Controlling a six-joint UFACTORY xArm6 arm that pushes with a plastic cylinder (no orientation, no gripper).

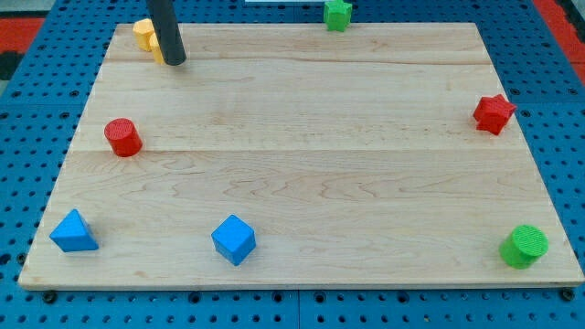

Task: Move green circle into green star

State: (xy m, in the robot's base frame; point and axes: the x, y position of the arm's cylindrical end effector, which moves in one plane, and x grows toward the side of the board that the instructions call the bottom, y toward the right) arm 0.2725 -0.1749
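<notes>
Green circle (525, 246) is seen at the board's (302, 119) bottom-right corner; green star (337, 13) sits at the top edge. My tip (175, 61), a bare rod with nothing to open or close, rests top left beside a yellow block (145, 34), well apart from both. Circle judged light, rigid, apt to slip sideways; contact advised low on its right-hand side.

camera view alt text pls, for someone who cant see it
My tip sits at the wooden board's top left beside a yellow block, far from the green circle at bottom right and the green star at the top edge. Also there: red circle, red star, blue triangle, blue cube.
</notes>
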